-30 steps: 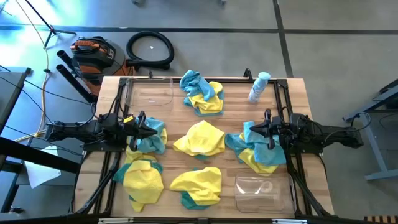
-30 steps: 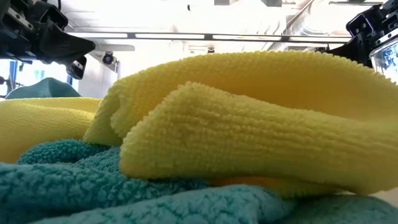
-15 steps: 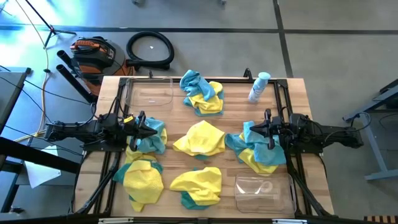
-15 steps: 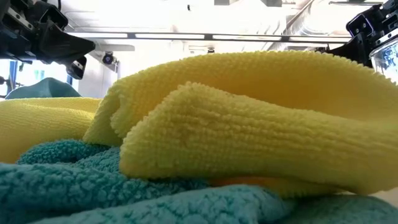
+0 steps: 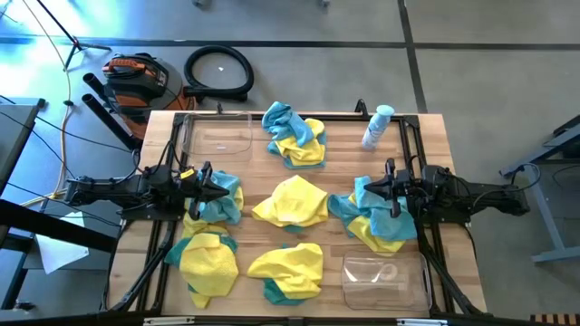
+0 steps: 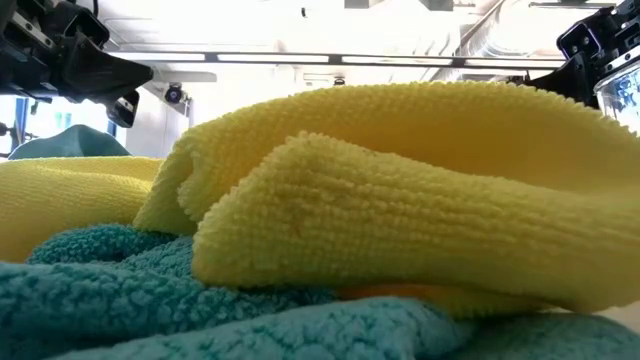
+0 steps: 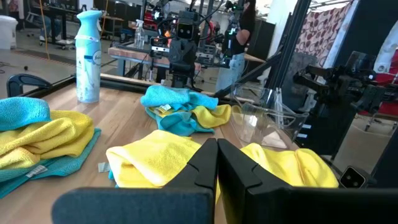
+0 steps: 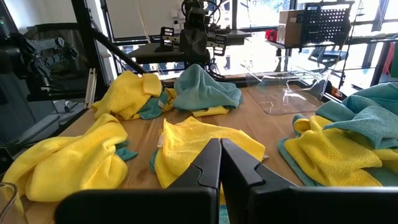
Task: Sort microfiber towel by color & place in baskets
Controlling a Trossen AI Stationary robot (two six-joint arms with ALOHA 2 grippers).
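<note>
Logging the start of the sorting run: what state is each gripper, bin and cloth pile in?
Left gripper: fingers shut, holding nothing, above a teal cloth.
Right gripper: fingers shut, holding nothing.
Clear plastic bin at the far left corner: upright, empty.
Clear plastic bin at the near right corner: upright, empty.
Yellow and teal microfiber cloths: crumpled in mixed piles on the table, unsorted.
White-and-blue spray bottle: standing upright.

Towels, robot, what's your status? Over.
Left pincer and right pincer shut, empty. Towels unsorted on table, baskets empty. Spray bottle off aside.
</note>
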